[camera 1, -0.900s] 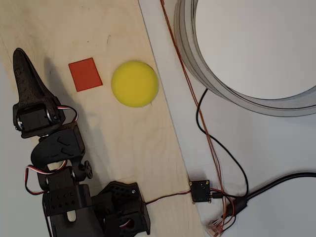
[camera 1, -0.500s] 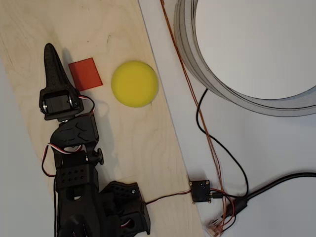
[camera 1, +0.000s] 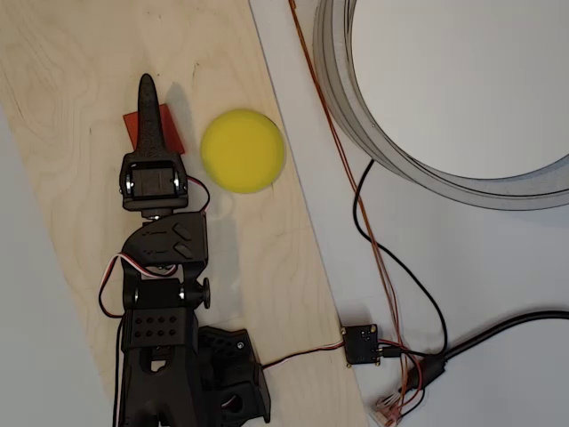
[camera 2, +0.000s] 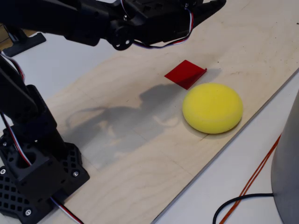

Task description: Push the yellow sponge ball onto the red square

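A pale plywood board lay slantwise over a white table, filling most of the fixed view. At the lower left of that view stood the black arm base, its shadow spread across the wood. Toward the right centre sat the yellow sponge ball, just beside but seemingly clear of the red square behind it. In the overhead view the ball lay right of the square, most of which was covered by the gripper. Its dark fingers seemed pressed together into one point, though a narrow gap could not be ruled out. A grey ring curved through the upper right, with black and red cables trailing below it.
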Robot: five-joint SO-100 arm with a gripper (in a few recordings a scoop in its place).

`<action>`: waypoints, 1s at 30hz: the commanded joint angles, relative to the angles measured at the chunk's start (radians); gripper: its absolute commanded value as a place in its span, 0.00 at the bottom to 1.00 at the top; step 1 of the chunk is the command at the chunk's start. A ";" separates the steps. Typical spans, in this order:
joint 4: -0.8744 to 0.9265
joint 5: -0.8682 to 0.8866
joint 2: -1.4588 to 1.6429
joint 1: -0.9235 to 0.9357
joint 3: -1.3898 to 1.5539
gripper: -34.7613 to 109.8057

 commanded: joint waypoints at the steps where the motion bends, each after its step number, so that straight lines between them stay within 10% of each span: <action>1: 0.054 0.011 0.103 0.043 0.012 0.34; 30: 0.776 0.043 0.405 0.322 -0.041 0.35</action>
